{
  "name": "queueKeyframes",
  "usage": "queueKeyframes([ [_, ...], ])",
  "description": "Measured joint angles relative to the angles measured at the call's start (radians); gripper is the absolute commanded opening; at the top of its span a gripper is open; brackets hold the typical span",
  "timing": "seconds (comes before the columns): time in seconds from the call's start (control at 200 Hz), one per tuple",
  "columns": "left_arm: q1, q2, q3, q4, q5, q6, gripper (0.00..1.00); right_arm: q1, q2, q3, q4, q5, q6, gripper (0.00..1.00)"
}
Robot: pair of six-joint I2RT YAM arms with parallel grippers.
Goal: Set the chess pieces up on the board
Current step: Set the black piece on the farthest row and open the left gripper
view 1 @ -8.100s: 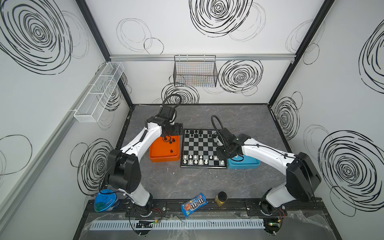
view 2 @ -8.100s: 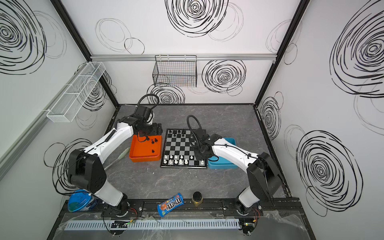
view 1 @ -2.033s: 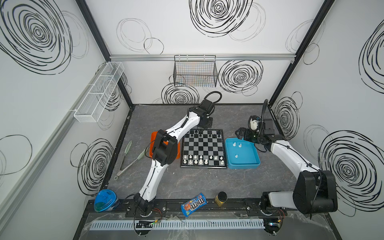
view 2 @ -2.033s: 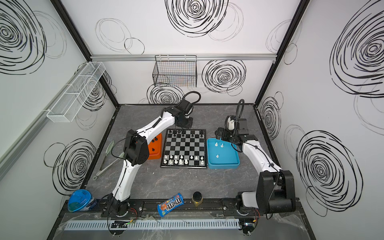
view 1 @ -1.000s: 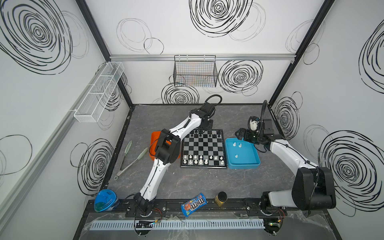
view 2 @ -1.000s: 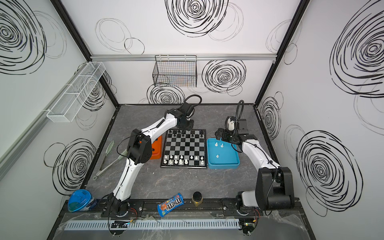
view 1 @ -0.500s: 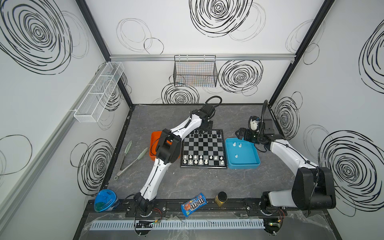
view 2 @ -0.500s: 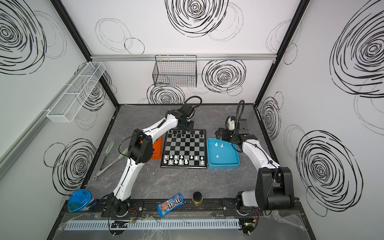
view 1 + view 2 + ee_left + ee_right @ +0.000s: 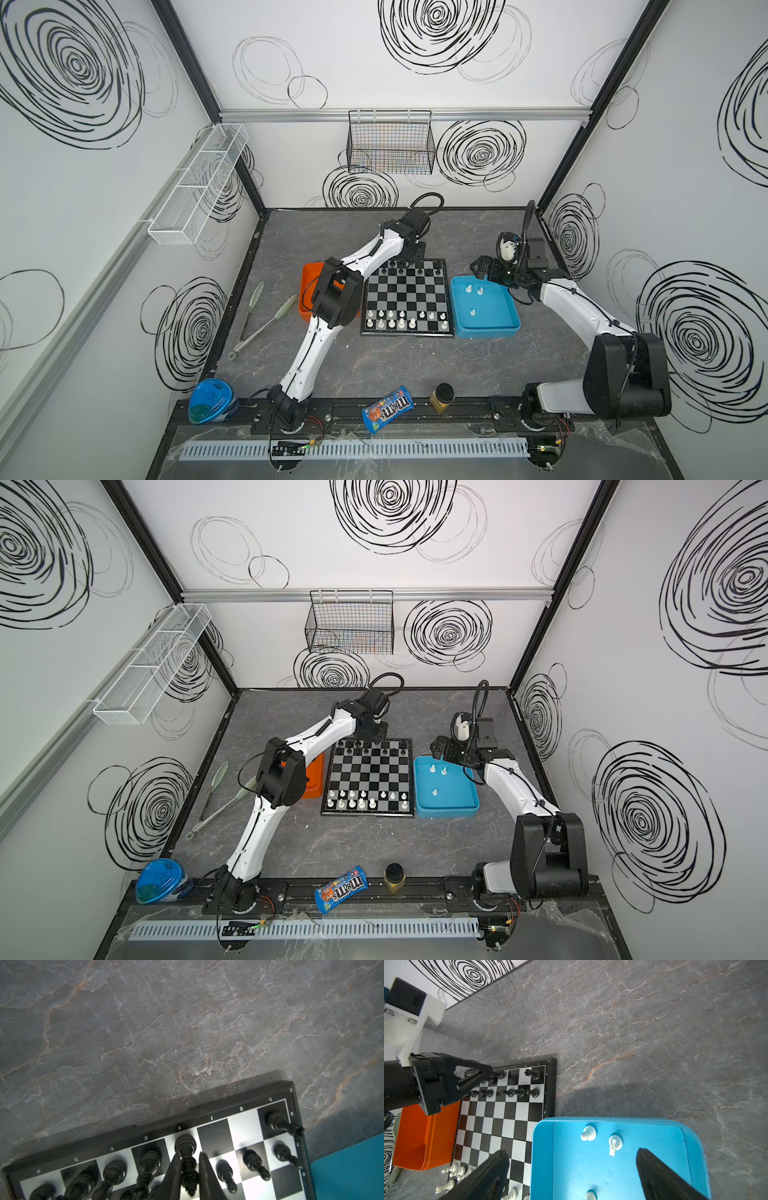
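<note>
The board [image 9: 405, 297] lies mid-table between two trays. Black chess pieces [image 9: 419, 270] fill its far rows and white ones [image 9: 401, 322] its near rows. My left gripper [image 9: 409, 259] reaches over the far edge. In the left wrist view the left gripper [image 9: 189, 1155] is shut on a tall black piece [image 9: 188, 1164] standing on the e square of the back row. My right gripper [image 9: 478, 270] hangs open over the far left corner of the blue tray [image 9: 486, 328]. In the right wrist view the right gripper [image 9: 572, 1154] is empty, with three white pieces [image 9: 588, 1132] on the tray floor.
An orange tray [image 9: 307, 291] sits left of the board, partly under the left arm. Tongs [image 9: 257, 320] lie further left. At the front edge are a blue bowl [image 9: 210, 401], an M&M's bag [image 9: 386, 409] and a small jar [image 9: 444, 397]. A wire basket [image 9: 390, 143] hangs on the back wall.
Since eight seconds ago the left arm went from the orange tray to the board's far edge, and the right arm left the board for the blue tray. Over the last second hardly anything moved.
</note>
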Motion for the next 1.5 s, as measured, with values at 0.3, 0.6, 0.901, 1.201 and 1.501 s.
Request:
queueKeyframes([
  [0.3, 0.000, 0.003, -0.002, 0.006, -0.009, 0.000, 0.21, 0.000, 0.000, -0.002, 0.001, -0.003, 0.000, 1.00],
  [0.6, 0.000, 0.003, -0.002, 0.005, -0.010, 0.000, 0.20, 0.000, 0.000, -0.005, 0.003, -0.003, 0.000, 1.00],
  [0.901, 0.000, 0.003, -0.003, 0.006, -0.010, 0.000, 0.19, 0.000, 0.000, -0.006, 0.003, -0.004, 0.000, 1.00],
  [1.201, -0.001, 0.003, -0.004, 0.006, -0.010, -0.003, 0.18, 0.000, 0.000, -0.016, 0.005, -0.004, 0.000, 1.00],
  [1.501, -0.002, 0.001, -0.006, 0.004, -0.011, -0.010, 0.18, 0.000, 0.000, -0.017, 0.006, -0.011, 0.000, 1.00],
])
